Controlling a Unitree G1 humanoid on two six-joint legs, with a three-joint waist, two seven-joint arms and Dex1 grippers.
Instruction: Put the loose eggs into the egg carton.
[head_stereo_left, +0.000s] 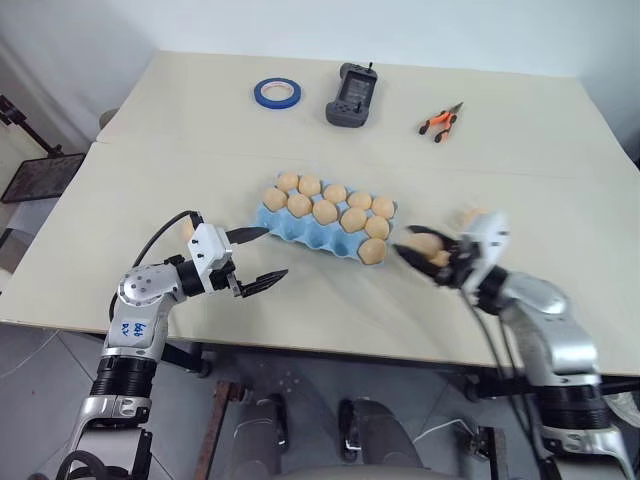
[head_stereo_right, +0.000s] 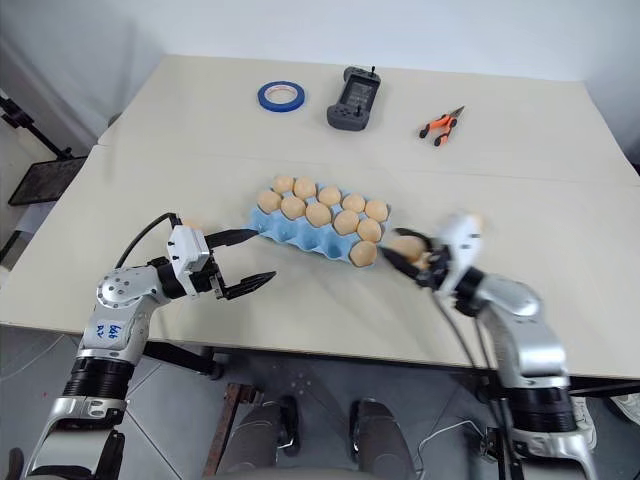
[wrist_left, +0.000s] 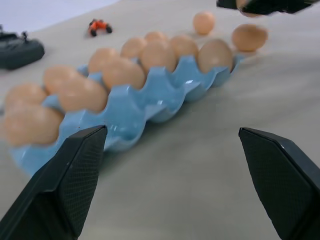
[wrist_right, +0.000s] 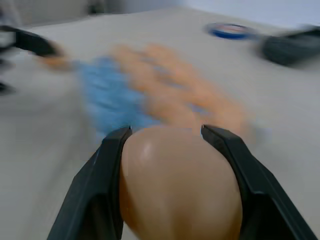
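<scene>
One egg (wrist_right: 180, 187) clamped in right hand (head_stereo_left: 432, 262) beside egg carton (head_stereo_left: 300, 232); left hand (head_stereo_left: 262, 255) spread, empty.

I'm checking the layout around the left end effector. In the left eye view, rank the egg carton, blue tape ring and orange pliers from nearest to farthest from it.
From the left end effector, which is open:
1. Egg carton, just ahead and to the right of it, mid-table.
2. Blue tape ring, at the far edge, roughly straight ahead.
3. Orange pliers, far edge, well to the right.
</scene>
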